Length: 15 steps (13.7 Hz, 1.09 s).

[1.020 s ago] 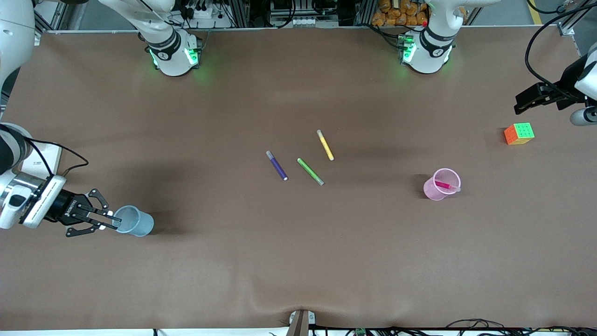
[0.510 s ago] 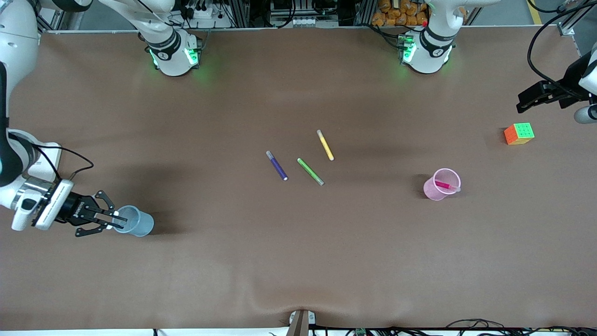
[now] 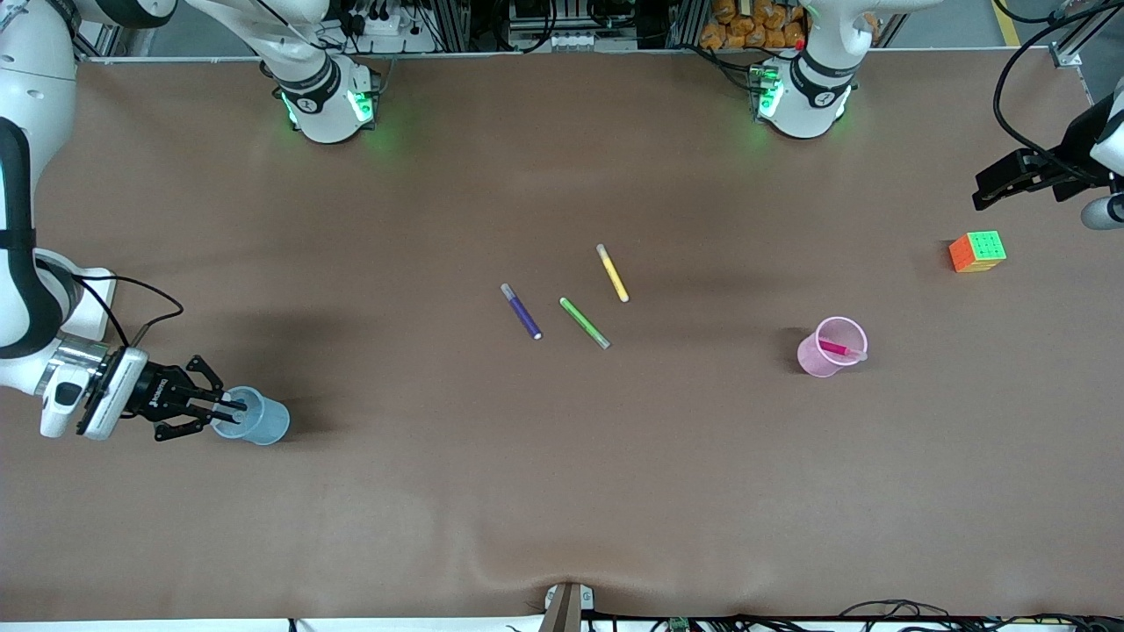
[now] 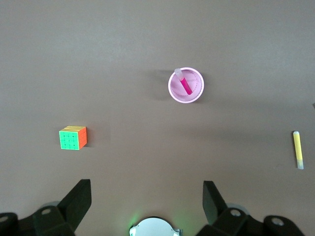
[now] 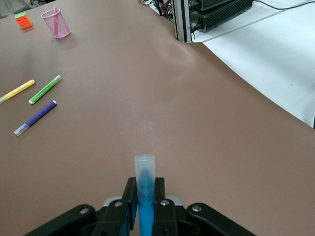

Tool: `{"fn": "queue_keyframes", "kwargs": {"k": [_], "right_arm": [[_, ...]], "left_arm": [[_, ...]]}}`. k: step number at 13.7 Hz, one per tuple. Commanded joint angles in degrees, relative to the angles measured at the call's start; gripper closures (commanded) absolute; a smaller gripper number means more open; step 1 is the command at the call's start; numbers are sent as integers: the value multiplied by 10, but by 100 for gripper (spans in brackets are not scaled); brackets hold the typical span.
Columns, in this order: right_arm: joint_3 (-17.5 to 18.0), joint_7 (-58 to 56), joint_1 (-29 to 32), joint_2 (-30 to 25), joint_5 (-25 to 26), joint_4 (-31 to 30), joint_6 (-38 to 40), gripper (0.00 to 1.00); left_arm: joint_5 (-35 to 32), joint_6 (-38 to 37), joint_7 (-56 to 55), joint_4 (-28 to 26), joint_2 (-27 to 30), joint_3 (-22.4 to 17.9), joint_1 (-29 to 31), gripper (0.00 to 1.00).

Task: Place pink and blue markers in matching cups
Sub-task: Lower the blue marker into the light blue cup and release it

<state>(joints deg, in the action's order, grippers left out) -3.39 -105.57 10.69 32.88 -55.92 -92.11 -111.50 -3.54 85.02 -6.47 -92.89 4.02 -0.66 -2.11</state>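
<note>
I see a brown table [image 3: 562,491] from a high camera facing the two arms. I take the pink cup [image 3: 830,348] as my landmark; it stands upright toward the left arm's end of the table, and the pink marker [image 3: 836,349] leans inside it, its pale end at the rim.

Well apart from the pink cup, toward the right arm's end and nearer the camera, stands the blue cup [image 3: 256,417]. My right gripper [image 3: 230,406] is at its rim, its fingers pressed together on the blue marker [image 5: 144,183]. In the right wrist view the marker sticks out from between the fingers, grey end outward. I cannot tell whether its tip is inside the cup.

Between the two cups, farther from the camera than the pink cup, three pens lie flat, none touching: a purple pen [image 3: 521,311], a green pen [image 3: 584,322] and a yellow pen [image 3: 612,272].

A cube [image 3: 977,251] sits near the pink cup, farther from the camera, at the left arm's end. My left gripper [image 4: 146,204] waits in the air near the cube, fingers spread, holding nothing.
</note>
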Motion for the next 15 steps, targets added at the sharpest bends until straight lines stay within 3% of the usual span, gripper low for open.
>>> {"fn": "queue_keyframes", "kwargs": {"k": [1,13,14,15], "right_arm": [[6,14,2,4,11,2,-3,100],[7,6,2,29,34,7,-61,100],[7,6,2,29,35,7,-64,97],[7,11,2,29,35,7,-66,64]], "left_arm": [[11,-8,11,-6,13,0,3,0],[11,-9,11,-6,11,0,0,0],[11,-9,11,-7,10,0,0,0],[11,-9,11,-7,11,0,1,0]]}}
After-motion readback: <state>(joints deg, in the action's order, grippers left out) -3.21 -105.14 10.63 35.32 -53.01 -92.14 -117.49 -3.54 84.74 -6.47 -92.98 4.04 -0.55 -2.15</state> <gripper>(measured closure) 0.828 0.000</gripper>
